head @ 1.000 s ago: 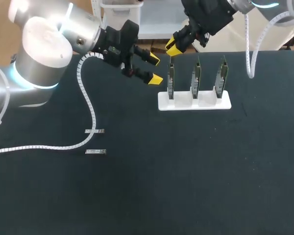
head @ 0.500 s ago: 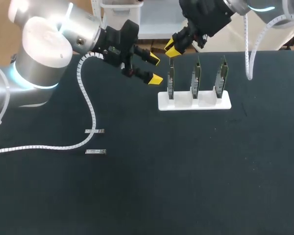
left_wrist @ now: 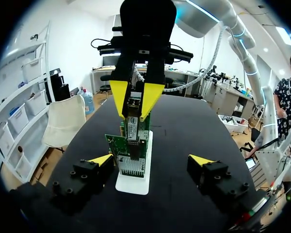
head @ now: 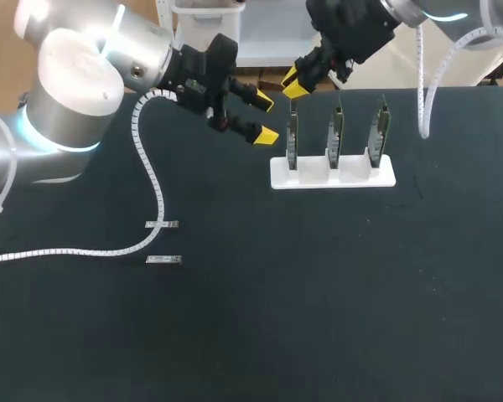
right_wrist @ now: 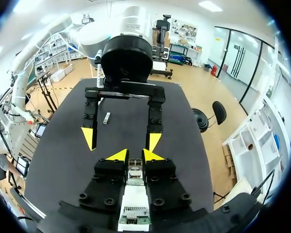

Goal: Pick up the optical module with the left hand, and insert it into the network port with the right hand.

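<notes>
My right gripper (head: 294,82) hangs just above the leftmost of three upright green network cards (head: 292,138) in a white stand (head: 333,172). It is shut on a small silver optical module (right_wrist: 134,171), which the left wrist view shows pointing down at that card's top edge (left_wrist: 132,127). The card (left_wrist: 128,151) stands directly under the module. My left gripper (head: 266,118) hovers open and empty just left of the stand, facing the card. Its two yellow fingertips (right_wrist: 88,137) show ahead of the right gripper.
Two more small silver modules (head: 162,224) (head: 163,260) lie on the black table at the left, near my left arm's white cable conduit (head: 155,188). The other two cards (head: 337,134) (head: 379,132) stand to the right in the stand.
My right gripper has barely moved above the leftmost card, still holding the module. The left arm has not moved.
</notes>
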Action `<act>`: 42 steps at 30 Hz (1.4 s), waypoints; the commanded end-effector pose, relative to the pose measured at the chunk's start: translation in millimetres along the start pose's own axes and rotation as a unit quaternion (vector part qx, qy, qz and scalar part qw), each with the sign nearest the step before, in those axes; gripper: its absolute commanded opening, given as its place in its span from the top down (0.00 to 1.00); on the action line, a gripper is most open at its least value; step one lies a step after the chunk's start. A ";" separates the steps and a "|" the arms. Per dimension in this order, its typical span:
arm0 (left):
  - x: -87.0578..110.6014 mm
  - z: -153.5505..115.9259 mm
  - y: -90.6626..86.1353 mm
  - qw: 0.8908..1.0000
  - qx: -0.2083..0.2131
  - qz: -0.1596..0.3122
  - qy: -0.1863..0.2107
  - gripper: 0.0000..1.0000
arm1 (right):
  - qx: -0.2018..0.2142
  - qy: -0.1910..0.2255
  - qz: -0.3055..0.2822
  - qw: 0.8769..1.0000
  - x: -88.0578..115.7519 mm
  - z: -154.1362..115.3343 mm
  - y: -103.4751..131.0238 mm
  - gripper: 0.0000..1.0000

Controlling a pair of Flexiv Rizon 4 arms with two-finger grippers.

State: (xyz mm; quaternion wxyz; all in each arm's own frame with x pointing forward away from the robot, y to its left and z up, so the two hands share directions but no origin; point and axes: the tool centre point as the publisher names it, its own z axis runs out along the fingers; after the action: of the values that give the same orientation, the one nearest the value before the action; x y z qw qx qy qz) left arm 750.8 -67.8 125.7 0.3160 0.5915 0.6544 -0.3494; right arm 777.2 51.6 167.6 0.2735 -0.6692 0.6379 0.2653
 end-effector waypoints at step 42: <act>-1.1 0.6 1.1 1.000 0.001 -0.001 0.003 0.00 | -0.003 -0.011 0.009 1.000 -0.5 -1.9 2.8 1.00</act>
State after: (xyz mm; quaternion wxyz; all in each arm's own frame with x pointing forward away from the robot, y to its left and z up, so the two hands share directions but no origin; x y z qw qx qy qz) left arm 750.7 -67.8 125.7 0.3161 0.5915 0.6544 -0.3493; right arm 775.2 51.1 168.9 0.2737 -0.6612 0.6414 0.2766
